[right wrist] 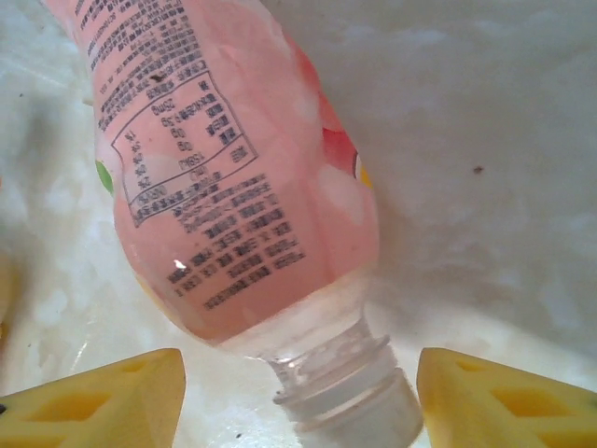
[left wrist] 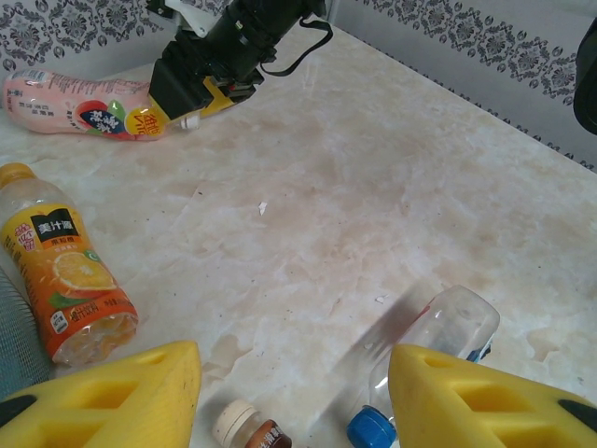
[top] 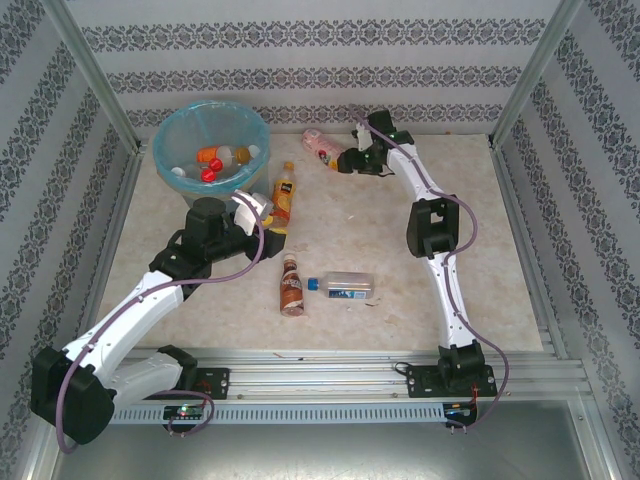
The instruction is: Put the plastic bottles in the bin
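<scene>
Right jaws gape wide, flanking the pink bottle (right wrist: pixel 242 168) at its neck; left jaws open, empty, above worktop (left wrist: pixel 373 187).

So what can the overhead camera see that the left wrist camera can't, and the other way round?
Overhead: the inside of the bin with bottles lying in it. Left wrist: its own yellow fingers spread apart, and the print on the orange bottle's label. Both: the orange bottle, the pink bottle at the right arm's fingers, the clear blue-capped bottle and the brown bottle.
</scene>
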Controlling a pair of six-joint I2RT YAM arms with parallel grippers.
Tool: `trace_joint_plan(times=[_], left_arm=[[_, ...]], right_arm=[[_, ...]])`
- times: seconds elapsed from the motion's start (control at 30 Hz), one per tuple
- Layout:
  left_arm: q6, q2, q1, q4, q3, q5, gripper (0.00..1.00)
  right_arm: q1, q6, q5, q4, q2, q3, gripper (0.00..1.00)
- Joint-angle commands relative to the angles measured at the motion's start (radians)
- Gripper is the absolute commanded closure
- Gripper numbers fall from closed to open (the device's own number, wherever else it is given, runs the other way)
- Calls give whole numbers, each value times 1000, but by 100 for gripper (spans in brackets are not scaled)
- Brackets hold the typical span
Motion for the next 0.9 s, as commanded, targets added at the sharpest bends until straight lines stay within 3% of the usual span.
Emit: trace_joint_plan(times=[0.0,0.2,0.4,0.6,0.7,0.87], left_arm=[[-2,-2,-12,27,1,21,44],[-1,-2,-12,25,1,22,44],[-2,-6,-13,25,0,26,44],[1,-5,-12,23,1,27,44],[1,-9,-12,24,1,23,44],[0,-24,-12,28,-1,21,44]], right_arm=[[12,-4,-39,15,-22,-39,38],[24,-15,-41,14,-30,-68,43],[26,-10,-29,31,-32,-64,42],[26,-3,-51,43,-31,-54,49],[27,-10,-53,32,-38,-56,56],[27,-22,-81,13,-86,-102,76]])
